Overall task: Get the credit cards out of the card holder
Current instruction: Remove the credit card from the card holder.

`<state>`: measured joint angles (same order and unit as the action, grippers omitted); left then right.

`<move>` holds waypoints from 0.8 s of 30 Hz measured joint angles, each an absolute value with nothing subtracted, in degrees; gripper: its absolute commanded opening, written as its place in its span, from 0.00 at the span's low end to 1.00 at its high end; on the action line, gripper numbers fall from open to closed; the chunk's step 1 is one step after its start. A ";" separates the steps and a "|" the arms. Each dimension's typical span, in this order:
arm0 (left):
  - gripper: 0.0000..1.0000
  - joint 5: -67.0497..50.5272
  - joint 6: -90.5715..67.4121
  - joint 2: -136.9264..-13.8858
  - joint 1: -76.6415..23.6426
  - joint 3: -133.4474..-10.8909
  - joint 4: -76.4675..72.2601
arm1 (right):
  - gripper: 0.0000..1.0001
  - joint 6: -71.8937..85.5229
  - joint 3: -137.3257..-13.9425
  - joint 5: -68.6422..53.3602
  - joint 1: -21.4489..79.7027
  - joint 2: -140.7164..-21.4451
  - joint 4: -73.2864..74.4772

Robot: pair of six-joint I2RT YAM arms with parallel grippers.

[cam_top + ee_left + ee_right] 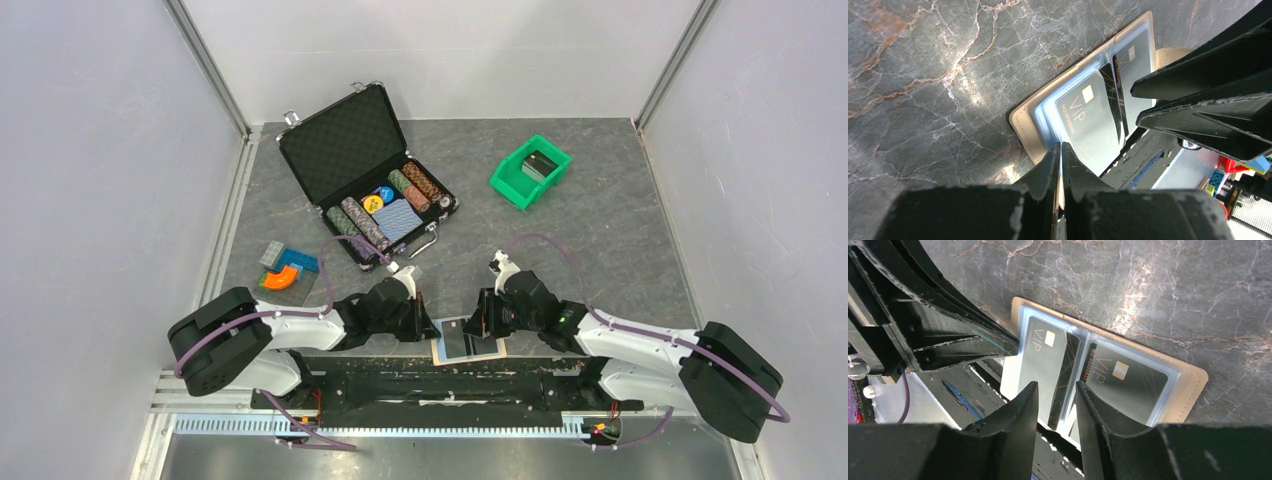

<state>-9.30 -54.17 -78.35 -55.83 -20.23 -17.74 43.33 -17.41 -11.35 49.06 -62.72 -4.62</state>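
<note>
As seen from above, the tan card holder [468,345] lies spread at the table's [600,220] near edge, both arms bent low over it.

Left wrist view: credit cards [1088,117] sit in its clear sleeves. The left gripper [1061,150] has its fingers pressed almost together at the holder's edge.

Right wrist view: the right gripper [1057,390] hovers over a card, fingers parted and gripping nothing.

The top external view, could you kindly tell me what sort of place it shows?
Probably a robot-testing cell, not a home: plain pale panel walls on metal frame posts enclose a grey marble-patterned tabletop, with staged props such as a black foam-lined chip case and green plastic bin.
</note>
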 measured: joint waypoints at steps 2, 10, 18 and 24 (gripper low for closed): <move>0.09 -9.26 -54.17 -78.35 -55.83 -20.23 -17.69 | 0.36 43.29 -18.20 -10.81 49.36 -62.30 -3.73; 0.09 -9.19 -54.17 -78.32 -55.83 -20.23 -17.65 | 0.35 43.53 -18.76 -10.59 50.15 -62.48 -3.31; 0.09 -9.21 -54.17 -78.35 -55.83 -20.23 -17.67 | 0.34 44.14 -18.35 -10.87 50.15 -64.82 -5.32; 0.09 -9.21 -54.17 -78.39 -55.83 -20.18 -17.76 | 0.33 45.01 -17.89 -11.75 50.54 -66.43 -6.83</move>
